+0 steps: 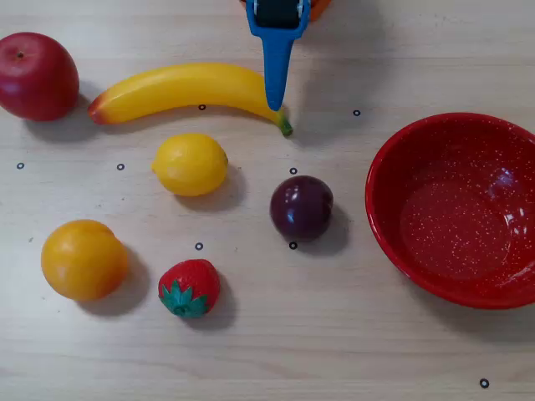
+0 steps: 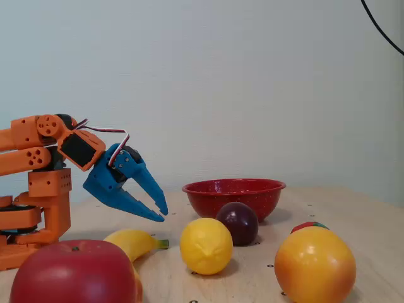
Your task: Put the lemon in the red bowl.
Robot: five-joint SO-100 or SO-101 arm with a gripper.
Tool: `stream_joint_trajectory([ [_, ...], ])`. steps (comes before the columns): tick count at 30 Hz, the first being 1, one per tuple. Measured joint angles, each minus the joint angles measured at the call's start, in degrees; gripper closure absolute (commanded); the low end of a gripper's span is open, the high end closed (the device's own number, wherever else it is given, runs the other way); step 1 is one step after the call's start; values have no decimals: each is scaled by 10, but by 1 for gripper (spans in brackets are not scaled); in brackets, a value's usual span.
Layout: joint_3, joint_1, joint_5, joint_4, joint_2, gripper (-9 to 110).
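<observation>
One lemon (image 1: 190, 164) lies on the surface below and left of the hand (image 1: 274, 100) in the overhead view, long axis across; hand empty, jaws apart, hovering over the banana's (image 1: 184, 88) stem end.

The orange arm (image 2: 38, 183) stood at the left of the fixed view, folded low, its wrist angled downward to the right. Its blue tool (image 2: 161, 214) hung above the desk, fingers slightly parted and empty. In the overhead view, one blue finger (image 1: 276, 71) reached down from the top edge
</observation>
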Motion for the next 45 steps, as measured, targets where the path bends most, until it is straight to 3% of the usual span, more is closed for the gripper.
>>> stream_joint_trajectory([
  [5, 0, 24, -71, 0, 0, 101],
  [19, 0, 21, -73, -5, -2, 101],
  [27, -47, 21, -55, -4, -93, 101],
  [45, -403, -4, -11, 98, -370, 101],
])
